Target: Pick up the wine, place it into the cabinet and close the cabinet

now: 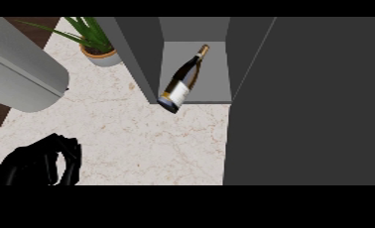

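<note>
The left hand (36, 165) shows low and well to the left of the cabinet (212, 76), near the view's lower edge; its fingers look relaxed and it grasps nothing, so I read it as resting; the right hand does not show at all.

The wine bottle (183, 81) lies inside the cabinet on its shelf, free of any hand; it is tilted, neck toward the cabinet's back and base at the front; the base pokes just over the shelf's front lip, above the counter (147, 142).

By my judgement the picking and placing are done, and closing is the step in hand; the door (300, 103), a broad dark panel on the cabinet's right side, stands wide open. The next move calls for a hand to reach that door and swing it across the opening; the overhanging base may meet the door, so a nudge of the bottle deeper into the cabinet could be needed first.

The bottle carries a white label (176, 90) near its base; no brand or writing on it can be read, and no other lettering shows anywhere.

A potted plant (99, 48) stands just left of the cabinet; a large pale grey rounded shape (29, 78) lies farther left, and I cannot tell what it is.
</note>
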### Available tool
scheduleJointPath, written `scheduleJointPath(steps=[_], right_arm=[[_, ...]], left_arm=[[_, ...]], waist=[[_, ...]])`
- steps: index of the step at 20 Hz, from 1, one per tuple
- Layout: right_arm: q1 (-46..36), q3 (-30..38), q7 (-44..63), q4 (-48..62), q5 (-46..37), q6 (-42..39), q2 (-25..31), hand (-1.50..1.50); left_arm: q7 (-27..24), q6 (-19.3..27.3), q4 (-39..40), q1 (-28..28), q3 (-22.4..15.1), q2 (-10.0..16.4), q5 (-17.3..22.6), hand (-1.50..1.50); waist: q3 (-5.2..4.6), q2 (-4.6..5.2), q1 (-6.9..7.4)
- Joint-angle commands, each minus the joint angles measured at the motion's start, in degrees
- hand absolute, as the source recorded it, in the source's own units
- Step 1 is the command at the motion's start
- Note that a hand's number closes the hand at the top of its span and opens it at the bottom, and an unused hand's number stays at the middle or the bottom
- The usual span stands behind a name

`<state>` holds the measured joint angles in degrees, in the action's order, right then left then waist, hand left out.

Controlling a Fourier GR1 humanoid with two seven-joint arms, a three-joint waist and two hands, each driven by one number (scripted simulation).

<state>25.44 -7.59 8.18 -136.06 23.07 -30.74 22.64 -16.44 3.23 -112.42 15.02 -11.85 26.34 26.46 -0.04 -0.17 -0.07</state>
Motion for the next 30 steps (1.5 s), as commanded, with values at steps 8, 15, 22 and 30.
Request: scheduleJointPath(steps=[8,15,22,30], right_arm=[[-11.6,-12.4,14.1,-6.9,7.1,5.4,-1.0,1.5],[-26.7,-17.1,19.8,-2.7,5.9,11.3,-9.0,1.5],[-44.4,-24.6,33.0,2.3,-0.1,24.1,-22.3,1.5],[-62.5,-26.4,21.1,22.7,1.4,37.0,-22.6,1.5]], left_arm=[[-0.1,-7.5,0.9,1.6,7.2,3.1,4.4,1.5],[-1.6,-10.7,2.5,2.9,9.8,2.0,4.5,1.5],[-0.9,-13.3,-0.2,7.1,11.6,0.7,4.5,1.5],[3.6,-14.8,0.0,3.6,13.6,0.5,5.8,1.5]], waist=[[-0.08,0.28,1.05],[-0.02,0.23,0.77],[-0.03,0.07,0.77],[0.01,0.2,1.08]])
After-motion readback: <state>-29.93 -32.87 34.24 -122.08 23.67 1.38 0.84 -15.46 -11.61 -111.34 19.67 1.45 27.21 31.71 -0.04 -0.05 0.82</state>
